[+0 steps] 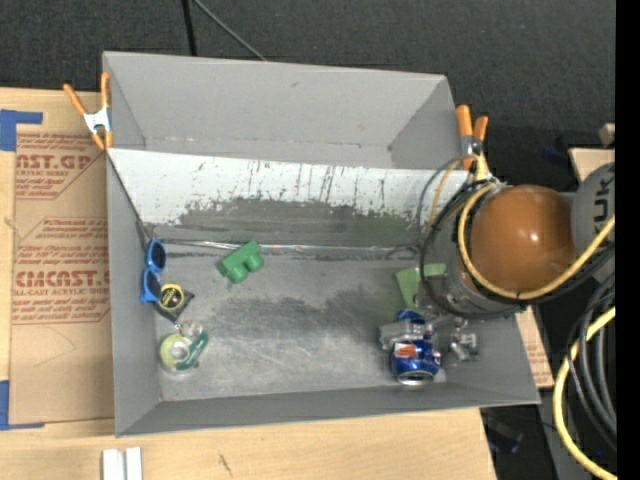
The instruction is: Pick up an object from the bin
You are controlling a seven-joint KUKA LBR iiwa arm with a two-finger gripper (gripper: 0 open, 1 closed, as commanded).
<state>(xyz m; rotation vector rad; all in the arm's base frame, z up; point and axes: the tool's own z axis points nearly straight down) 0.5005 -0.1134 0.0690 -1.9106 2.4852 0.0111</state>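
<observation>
Approach step, apparently: jaws low at the blue can [412, 356] in the bin's [300, 118] front right corner; their spread cannot be told. Next move likely requires gripping it squarely, then lifting.

single camera, high above bin [280, 108], tilted slightly, whole bin framed

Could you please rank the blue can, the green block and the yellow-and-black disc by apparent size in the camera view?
1. blue can, largest
2. green block, clearly smaller
3. yellow-and-black disc, clearly smallest
</observation>
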